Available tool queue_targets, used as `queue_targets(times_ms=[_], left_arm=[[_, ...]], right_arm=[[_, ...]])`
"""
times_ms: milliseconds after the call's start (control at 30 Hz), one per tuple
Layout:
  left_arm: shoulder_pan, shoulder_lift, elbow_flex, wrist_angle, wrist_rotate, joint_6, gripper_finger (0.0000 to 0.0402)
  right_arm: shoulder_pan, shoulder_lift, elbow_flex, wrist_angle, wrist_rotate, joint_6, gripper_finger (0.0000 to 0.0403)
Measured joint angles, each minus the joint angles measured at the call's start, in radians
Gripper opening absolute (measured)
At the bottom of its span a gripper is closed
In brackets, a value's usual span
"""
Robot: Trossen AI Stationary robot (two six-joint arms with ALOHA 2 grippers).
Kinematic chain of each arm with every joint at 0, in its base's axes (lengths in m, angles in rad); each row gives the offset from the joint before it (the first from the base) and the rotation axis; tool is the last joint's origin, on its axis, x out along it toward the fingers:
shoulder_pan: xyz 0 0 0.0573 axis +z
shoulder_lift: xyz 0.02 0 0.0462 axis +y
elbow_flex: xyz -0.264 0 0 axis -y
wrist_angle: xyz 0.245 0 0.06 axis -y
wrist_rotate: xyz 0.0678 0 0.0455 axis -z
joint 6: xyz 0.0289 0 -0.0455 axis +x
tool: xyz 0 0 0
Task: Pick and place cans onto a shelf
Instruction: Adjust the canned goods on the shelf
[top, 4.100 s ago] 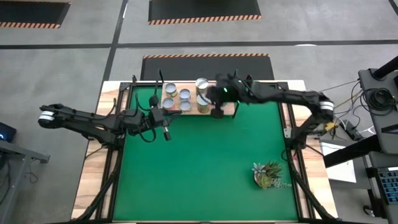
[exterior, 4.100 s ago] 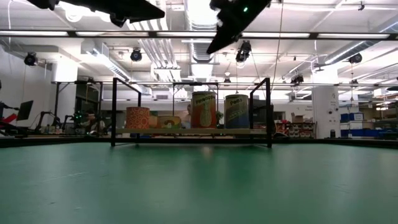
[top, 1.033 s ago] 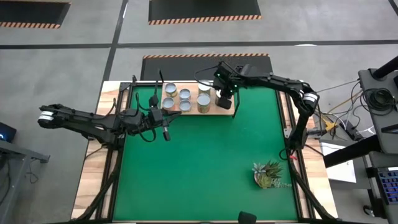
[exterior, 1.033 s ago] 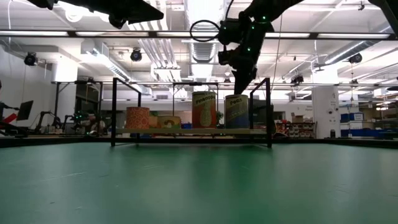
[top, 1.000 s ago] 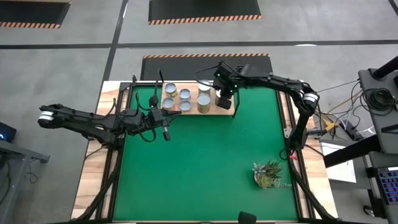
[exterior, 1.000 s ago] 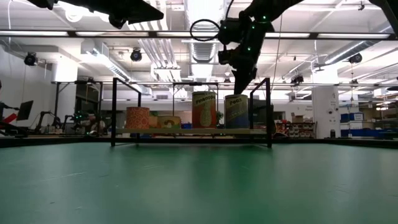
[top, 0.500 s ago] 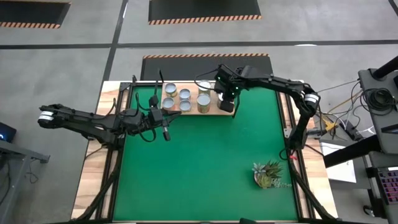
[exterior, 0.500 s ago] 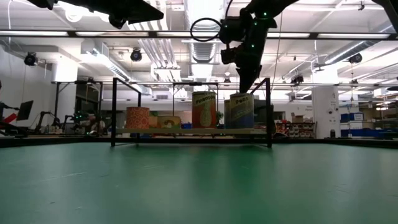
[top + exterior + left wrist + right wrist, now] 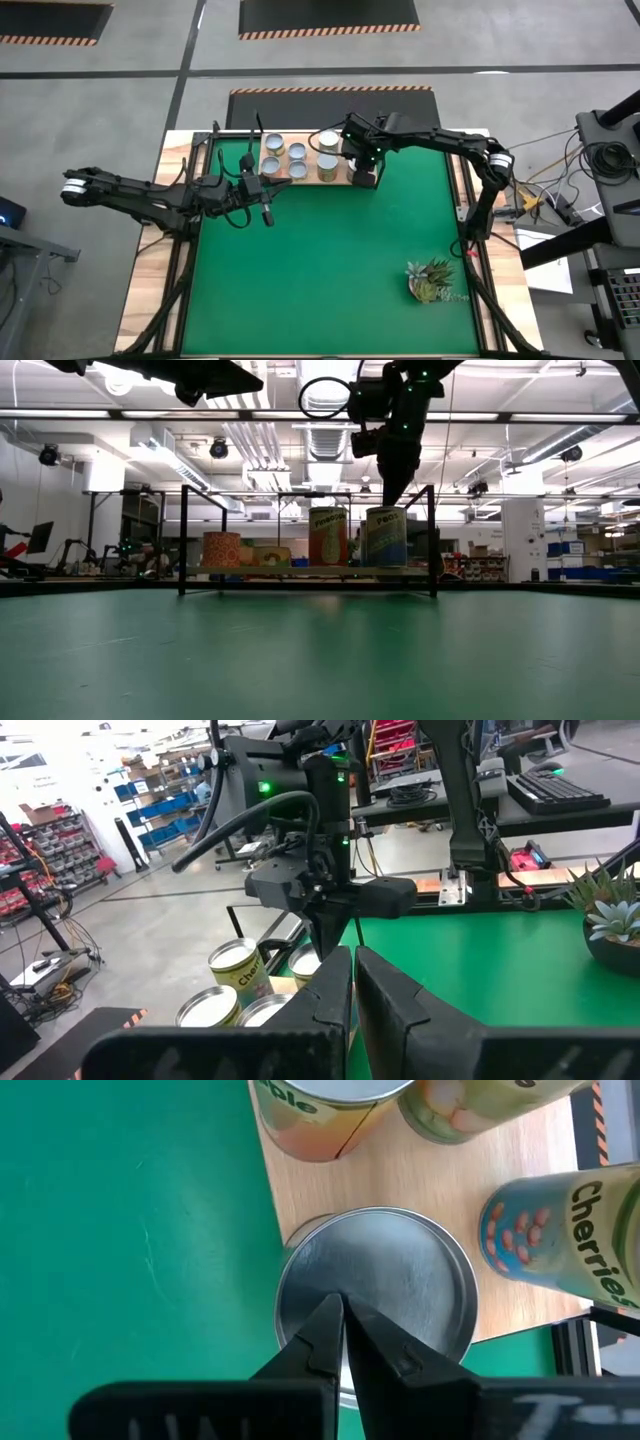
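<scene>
The light-wood shelf (image 9: 312, 157) lies at the mat's far edge, its board (image 9: 300, 571) between black brackets. Several cans stand on it, silver tops up, among them a tall one (image 9: 327, 165). My right gripper (image 9: 342, 1308) is shut and points down over the top of the rightmost can (image 9: 386, 537), which stands upright at the board's near edge (image 9: 375, 1295). My left gripper (image 9: 352, 982) is shut and empty. It hangs above the mat near the shelf's left end (image 9: 265, 210). My right gripper comes from above, pointing down. Its shut fingertips (image 9: 325, 1315) stand on or just over the flat silver top (image 9: 400, 1280) of the rightmost can, near its middle. I cannot tell for sure whether they touch. The can stands upright on the shelf.
A "Cherries" can (image 9: 560, 1230) and two other cans (image 9: 320, 1105) stand close around the rightmost can. A small potted plant (image 9: 432, 280) sits on the green mat (image 9: 320, 270) at the near right. The shelf's black bracket (image 9: 432, 540) rises beside the can.
My right gripper, still shut, has moved a little toward the table's near edge over the rightmost can. The can has slid a little toward the near edge of the shelf. It tipped briefly and stands upright again.
</scene>
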State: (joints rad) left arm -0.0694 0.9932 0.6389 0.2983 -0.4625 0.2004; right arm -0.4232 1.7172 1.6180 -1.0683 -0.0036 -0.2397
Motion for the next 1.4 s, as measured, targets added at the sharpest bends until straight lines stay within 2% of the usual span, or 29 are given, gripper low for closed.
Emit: queue_targets(times_ms=[500, 867, 1400], left_arm=[[0.0, 0.0, 0.0, 0.0, 0.0, 0.0, 0.0], [0.0, 0.0, 0.0, 0.0, 0.0, 0.0, 0.0], [0.0, 0.0, 0.0, -0.001, 0.0, 0.0, 0.0]], right_arm=[[-0.005, -0.006, -0.001, 0.005, 0.031, -0.002, 0.0009], [-0.013, -0.014, 0.095, 0.036, 0.032, -0.041, 0.0009], [-0.237, 0.058, 0.079, 0.27, 0.032, -0.102, 0.0009]])
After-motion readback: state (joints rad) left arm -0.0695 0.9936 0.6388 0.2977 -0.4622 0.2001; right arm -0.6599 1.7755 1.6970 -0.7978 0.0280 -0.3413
